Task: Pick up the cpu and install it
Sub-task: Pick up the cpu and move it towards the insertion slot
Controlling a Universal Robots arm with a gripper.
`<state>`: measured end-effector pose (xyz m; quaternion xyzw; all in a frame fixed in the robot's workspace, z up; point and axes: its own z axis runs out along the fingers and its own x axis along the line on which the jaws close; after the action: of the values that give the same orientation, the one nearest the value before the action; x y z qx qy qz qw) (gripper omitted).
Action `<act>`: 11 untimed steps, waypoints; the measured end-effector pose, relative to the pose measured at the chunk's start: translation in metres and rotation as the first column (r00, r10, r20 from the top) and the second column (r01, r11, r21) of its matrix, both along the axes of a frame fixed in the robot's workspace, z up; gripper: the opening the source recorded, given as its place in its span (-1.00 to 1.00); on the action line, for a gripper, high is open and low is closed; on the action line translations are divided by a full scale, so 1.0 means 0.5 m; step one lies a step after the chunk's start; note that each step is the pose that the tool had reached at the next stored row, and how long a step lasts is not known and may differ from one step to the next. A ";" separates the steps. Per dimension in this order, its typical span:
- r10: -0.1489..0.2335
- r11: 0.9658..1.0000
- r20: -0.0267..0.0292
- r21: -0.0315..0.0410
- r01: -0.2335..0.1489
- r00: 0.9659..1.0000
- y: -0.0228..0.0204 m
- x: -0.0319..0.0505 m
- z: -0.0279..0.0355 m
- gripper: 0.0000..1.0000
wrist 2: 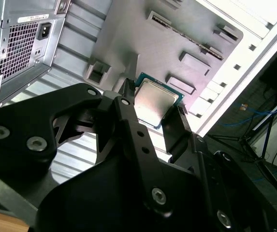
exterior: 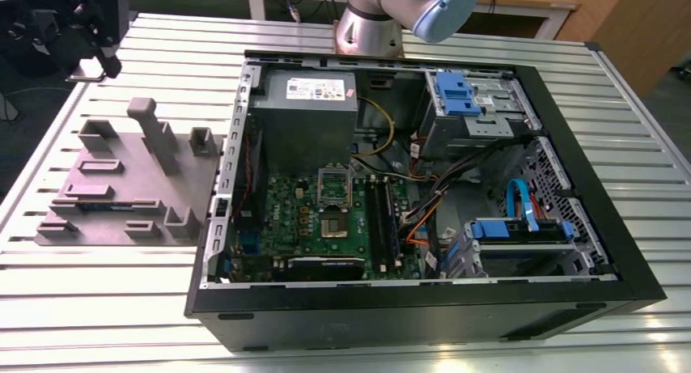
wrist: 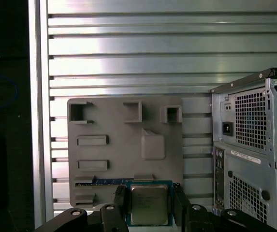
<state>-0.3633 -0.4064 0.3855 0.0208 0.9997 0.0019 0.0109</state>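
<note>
there is one cpu [wrist: 149,204], one gripper [wrist: 150,203] with two fingers [wrist: 120,200], one arm [exterior: 378,17], one table [exterior: 108,308], one open case [exterior: 410,312], one grey fixture [exterior: 119,187], one power supply [exterior: 307,106], one motherboard [exterior: 286,209], one socket [exterior: 335,226] and two blue brackets [exterior: 458,94] [exterior: 520,230].

The arm [exterior: 373,25] stands upright at the top of the exterior view, a silver tube bending at a blue-capped joint [exterior: 445,13]. In both wrist views the black claw [wrist: 149,200] [wrist 2: 155,104] is closed on the chip [wrist: 149,212], its two fingers [wrist: 120,205] pressing opposite edges (one to each side), the linkage bars folded inward behind them.
</note>
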 end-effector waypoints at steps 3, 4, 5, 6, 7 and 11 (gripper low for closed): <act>0.000 1.000 0.000 0.000 0.000 1.000 0.0000 0.001 0.000 -0.06; 0.000 1.000 0.000 0.000 0.000 1.000 0.0000 0.002 0.000 -0.06; 0.000 1.000 0.000 0.000 0.000 1.000 0.0000 0.002 0.000 -0.06; 0.000 1.000 0.000 0.000 0.000 1.000 0.0000 0.003 0.000 -0.06; 0.000 1.000 0.000 0.000 0.000 1.000 0.0000 0.003 0.000 -0.06; 0.000 1.000 0.000 0.000 0.000 1.000 0.0000 0.005 0.000 -0.06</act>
<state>-0.3606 -0.4064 0.3855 0.0208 0.9997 0.0019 0.0109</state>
